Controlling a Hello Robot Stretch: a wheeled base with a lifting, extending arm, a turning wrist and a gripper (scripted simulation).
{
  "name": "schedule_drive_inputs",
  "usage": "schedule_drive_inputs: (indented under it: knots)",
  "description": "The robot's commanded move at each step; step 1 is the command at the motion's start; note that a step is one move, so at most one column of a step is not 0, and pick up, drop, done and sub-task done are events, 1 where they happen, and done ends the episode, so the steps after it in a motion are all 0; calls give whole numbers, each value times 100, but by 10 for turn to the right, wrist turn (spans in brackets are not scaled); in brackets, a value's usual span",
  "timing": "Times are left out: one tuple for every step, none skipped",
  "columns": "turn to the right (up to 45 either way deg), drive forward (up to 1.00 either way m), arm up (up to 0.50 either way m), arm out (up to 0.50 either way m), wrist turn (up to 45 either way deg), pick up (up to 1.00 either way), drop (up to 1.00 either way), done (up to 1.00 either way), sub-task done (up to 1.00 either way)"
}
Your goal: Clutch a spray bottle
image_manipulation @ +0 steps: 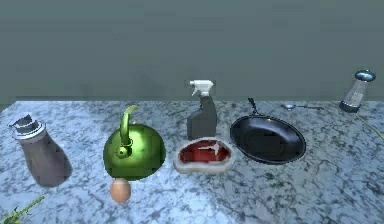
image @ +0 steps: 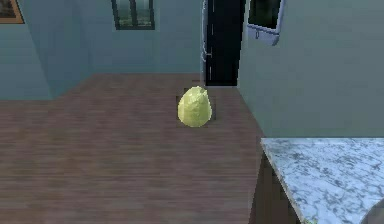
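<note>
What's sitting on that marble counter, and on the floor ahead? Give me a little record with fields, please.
counter: grey marble countertop
spray bottle: grey, white trigger, upright, mid-counter
in front of it: raw steak
arm side view's right of it: black frying pan
arm side view's left of it: green kettle, brown egg, grey pump bottle
floor ahead: yellow-green leafy lump on wood floor

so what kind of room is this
Most likely a kitchen. A speckled stone countertop carries a green kettle, a black frying pan and a dish of raw meat, with a spray bottle standing among them.
</note>
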Motion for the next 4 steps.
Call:
schedule_drive_inputs:
  knots:
    - [0,0,50,0,0,0,0,0,0]
    - [0,0,38,0,0,0,0,0,0]
    - [0,0,0,26,0,0,0,0,0]
    - [0,0,0,0,450,0,0,0,0]
